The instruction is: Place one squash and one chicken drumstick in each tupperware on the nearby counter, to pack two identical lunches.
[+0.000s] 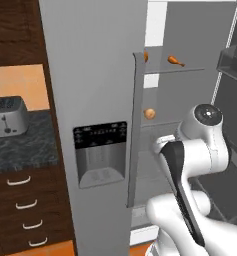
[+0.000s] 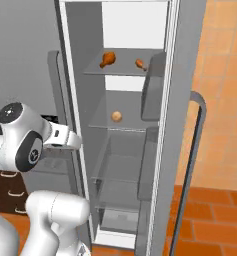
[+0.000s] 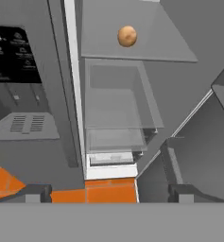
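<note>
Two drumsticks (image 2: 108, 59) lie on the open fridge's top shelf (image 2: 125, 70), one squash (image 3: 127, 36) a shelf below. The gripper (image 3: 108, 191) hangs wide and empty before the fridge. The squash looks firm, smooth, likely to roll: grip across its middle.

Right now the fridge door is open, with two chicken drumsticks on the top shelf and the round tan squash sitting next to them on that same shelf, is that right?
Not quite. The two chicken drumsticks are on the top shelf of the open fridge, but the tan squash sits alone on the shelf below them, as the right base view shows.
</note>
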